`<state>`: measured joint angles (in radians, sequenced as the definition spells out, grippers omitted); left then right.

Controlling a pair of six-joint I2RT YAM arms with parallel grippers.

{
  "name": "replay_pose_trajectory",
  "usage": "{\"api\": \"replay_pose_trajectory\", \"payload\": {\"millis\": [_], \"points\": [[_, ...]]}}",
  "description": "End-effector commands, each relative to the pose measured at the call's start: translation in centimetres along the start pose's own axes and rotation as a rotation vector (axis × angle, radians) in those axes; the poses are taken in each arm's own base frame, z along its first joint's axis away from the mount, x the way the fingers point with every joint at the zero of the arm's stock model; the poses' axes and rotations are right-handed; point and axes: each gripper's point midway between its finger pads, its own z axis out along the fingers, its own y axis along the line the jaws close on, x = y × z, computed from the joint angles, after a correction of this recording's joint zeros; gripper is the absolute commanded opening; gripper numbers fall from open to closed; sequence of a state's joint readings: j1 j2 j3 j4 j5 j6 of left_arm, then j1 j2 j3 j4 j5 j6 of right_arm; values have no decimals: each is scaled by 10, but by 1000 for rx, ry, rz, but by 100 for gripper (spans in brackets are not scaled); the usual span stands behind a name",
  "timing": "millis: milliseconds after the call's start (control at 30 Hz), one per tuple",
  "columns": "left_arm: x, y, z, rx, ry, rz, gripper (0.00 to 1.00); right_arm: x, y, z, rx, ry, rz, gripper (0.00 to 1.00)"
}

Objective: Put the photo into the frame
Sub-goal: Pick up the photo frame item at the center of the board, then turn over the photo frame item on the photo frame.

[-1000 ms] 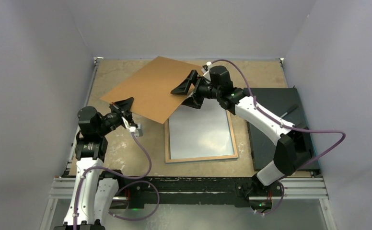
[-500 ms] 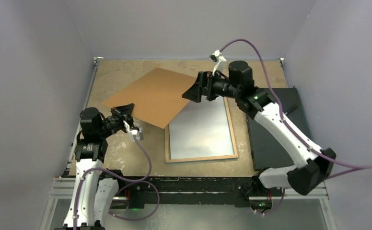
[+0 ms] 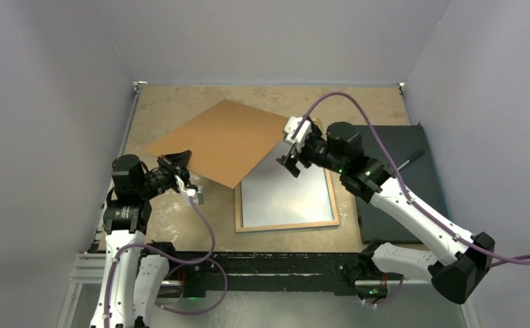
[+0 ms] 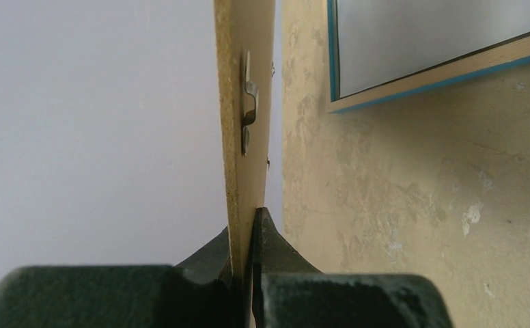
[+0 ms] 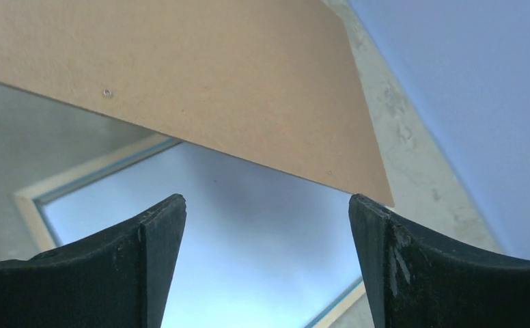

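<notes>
The frame [image 3: 286, 225] lies back up at the table's middle, with a wood-coloured rim and a thin blue edge around a pale, shiny inside. No balloon print shows. My left gripper [image 3: 179, 162] is shut on the middle of the near left edge of the brown backing board [image 3: 221, 140], which slants over the frame's top left corner. In the left wrist view the fingers [image 4: 248, 232] pinch the board's edge [image 4: 248, 68], with the frame [image 4: 440, 75] beyond. My right gripper [image 3: 291, 154] is open and empty over the frame's top edge, by the board's right corner [image 5: 180, 89]; the frame rim [image 5: 85, 178] shows below it.
A black mat [image 3: 399, 178] lies at the right of the table with a thin dark stick [image 3: 410, 160] on it. Grey walls close in the left, back and right. A small metal hanger [image 4: 248, 102] is fixed to the board.
My right gripper has come off the board's right edge and swung round to hang open over the frame's top. The board's right side has sunk lower. My left gripper keeps its hold.
</notes>
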<state>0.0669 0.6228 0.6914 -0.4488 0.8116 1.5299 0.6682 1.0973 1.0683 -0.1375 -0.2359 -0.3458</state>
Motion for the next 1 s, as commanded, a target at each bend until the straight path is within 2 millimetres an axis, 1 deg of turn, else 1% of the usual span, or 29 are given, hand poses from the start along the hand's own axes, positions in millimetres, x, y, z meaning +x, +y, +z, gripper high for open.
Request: {"api": "replay_pose_trajectory", "payload": {"millis": [0,33,67,167,267,333,433,567,667,733,767,867,933,967], "points": [[-26,43,-9,-106,-76,147,0,6,-5,18,55,20,-321,88],[-27,43,-9,-107,-76,156,0,7,-4,23,52,21,-337,83],[-27,43,-9,-110,-76,160,0,7,-1,27,42,25,-356,82],[-26,46,-10,-114,-67,162,0,5,2,32,23,28,-414,79],[-26,49,-11,-117,-62,169,0,1,0,33,33,19,-463,77],[-28,50,-11,-122,-71,173,0,1,-1,38,45,16,-492,73],[-29,52,-11,-126,-79,182,0,4,-1,49,74,23,-536,69],[-26,56,-11,-130,-62,194,0,12,11,66,78,30,-583,63],[-27,60,-12,-131,-62,196,0,-1,5,71,166,-26,-616,60],[-29,62,-13,-136,-69,204,0,-14,0,69,236,-84,-643,53],[-30,62,-13,-140,-72,210,0,-21,0,68,255,-110,-663,49],[-32,64,-14,-157,-76,232,0,-38,5,64,267,-167,-686,33],[-32,66,-14,-175,-76,251,0,-45,9,62,267,-187,-688,21],[-32,67,-14,-188,-76,260,0,-47,12,61,258,-192,-686,17]]}}
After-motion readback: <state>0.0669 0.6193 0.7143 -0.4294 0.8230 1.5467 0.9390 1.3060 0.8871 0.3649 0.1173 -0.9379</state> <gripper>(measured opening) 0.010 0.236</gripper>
